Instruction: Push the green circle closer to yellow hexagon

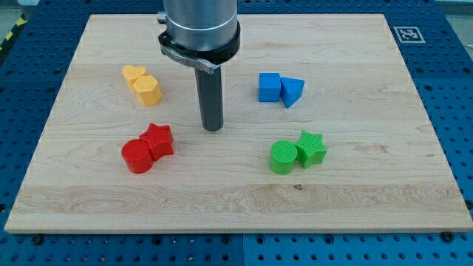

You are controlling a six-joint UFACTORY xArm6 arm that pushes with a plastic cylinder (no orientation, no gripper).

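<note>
The green circle (282,157) lies at the view's lower right, touching a green star (311,148) on its right. The yellow hexagon (148,90) lies at the view's upper left, touching a yellow heart (133,74) just above and left of it. My tip (213,128) rests on the board near the middle, between the two pairs. It is left of and a little above the green circle, and right of and below the yellow hexagon. It touches no block.
A red circle (137,156) and a red star (158,140) sit together left of my tip. A blue cube (270,87) and a blue triangle (292,91) sit together at the upper right. The wooden board (236,214) lies on a blue perforated table.
</note>
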